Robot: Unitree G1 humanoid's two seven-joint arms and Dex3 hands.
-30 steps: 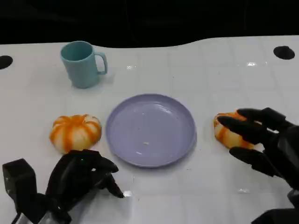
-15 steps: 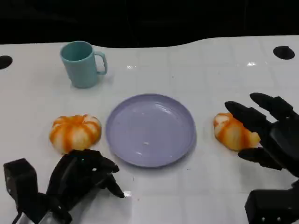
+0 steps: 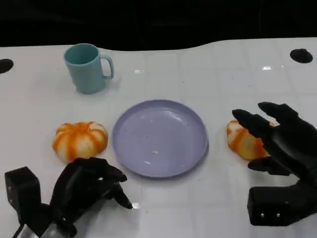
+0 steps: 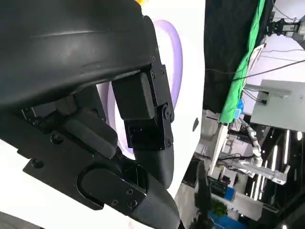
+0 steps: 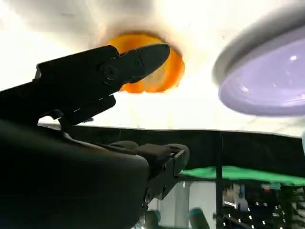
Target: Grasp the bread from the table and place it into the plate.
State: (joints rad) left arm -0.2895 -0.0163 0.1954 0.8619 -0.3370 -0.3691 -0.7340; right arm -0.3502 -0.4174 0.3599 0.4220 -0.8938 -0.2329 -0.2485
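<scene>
An orange-and-white bread [image 3: 241, 140] lies on the white table, just right of the lilac plate [image 3: 158, 138]. My right hand [image 3: 282, 144] hovers over the bread's right side with its fingers spread and nothing held. From the right wrist view a finger [image 5: 95, 76] reaches across the bread [image 5: 166, 75], with the plate [image 5: 267, 81] beyond it. A second orange-and-white bread [image 3: 80, 140] sits left of the plate. My left hand [image 3: 85, 191] rests near the front edge with its fingers curled in on nothing; past the left hand [image 4: 119, 119] shows the plate's rim [image 4: 177, 57].
A teal mug [image 3: 88, 67] stands at the back left of the table. Two dark round holes [image 3: 300, 55] mark the table's far corners. Bare white table lies in front of the plate and between the two hands.
My right hand has stayed at the bread and come lower, its fingers still over it. Both breads, the plate and my left hand stay put.
</scene>
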